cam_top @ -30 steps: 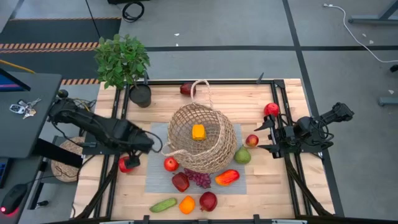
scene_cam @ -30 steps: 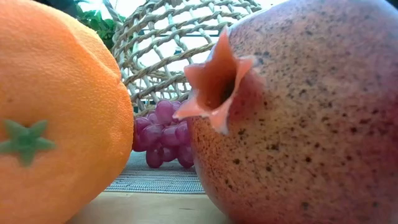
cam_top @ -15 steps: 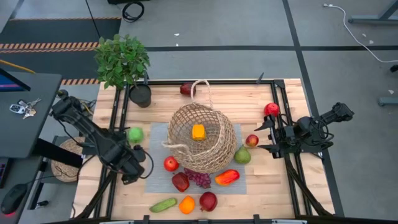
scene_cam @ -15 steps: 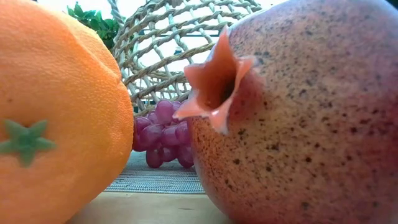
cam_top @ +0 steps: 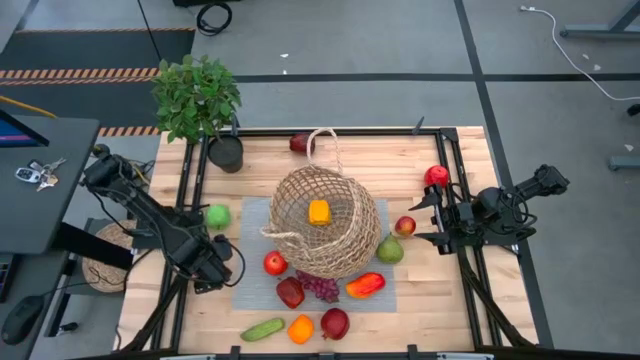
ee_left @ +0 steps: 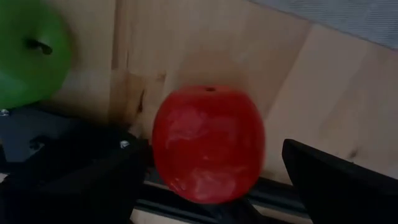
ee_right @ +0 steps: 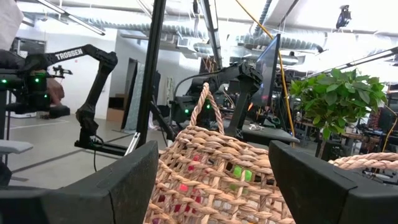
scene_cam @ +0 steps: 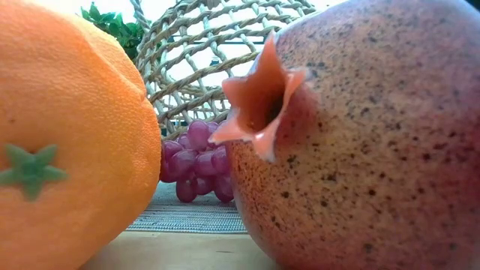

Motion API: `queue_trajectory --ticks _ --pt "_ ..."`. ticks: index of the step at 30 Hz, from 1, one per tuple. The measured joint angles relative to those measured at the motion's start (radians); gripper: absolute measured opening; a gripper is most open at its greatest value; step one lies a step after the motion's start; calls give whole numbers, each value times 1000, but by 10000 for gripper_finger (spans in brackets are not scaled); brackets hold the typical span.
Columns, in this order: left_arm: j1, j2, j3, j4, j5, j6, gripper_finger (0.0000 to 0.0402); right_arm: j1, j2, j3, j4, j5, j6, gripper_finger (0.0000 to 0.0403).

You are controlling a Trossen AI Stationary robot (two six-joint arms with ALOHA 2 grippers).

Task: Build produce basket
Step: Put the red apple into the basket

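Reaching for the red apple (ee_left: 208, 144) with the left claw (cam_top: 208, 272), we have it lined up: in the left wrist view the apple sits between the two spread fingers, not yet pinched. It lies on the bare table (cam_top: 450, 300) near the left edge, just off the grey mat (cam_top: 250, 295), with a green apple (cam_top: 217, 215) near it.

To do this well, we centre the apple between the fingers, drop low enough to catch its widest part, then close gently, since a round smooth toy will likely squirt out if caught high or off-centre. We also stay clear of the frame rail next to it.

Basket (cam_top: 325, 222) sits mid-table on the mat, tipped, with one orange-yellow piece (cam_top: 318, 211) inside. Most produce is out: grapes (cam_top: 320, 287), cucumber (cam_top: 262, 328), orange (cam_top: 300, 328), pepper (cam_top: 365, 285), pear (cam_top: 390, 250).

Right claw (cam_top: 425, 215) waits at the right edge, spread, holding nothing.
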Motion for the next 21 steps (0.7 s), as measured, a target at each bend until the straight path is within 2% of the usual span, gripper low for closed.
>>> queue_trajectory --ticks 8,21 --pt "-32 -1 -111 109 50 -89 375 0 0 0 0 0 0 310" --pt "-26 -1 -122 125 91 -126 363 0 0 0 0 0 0 310"
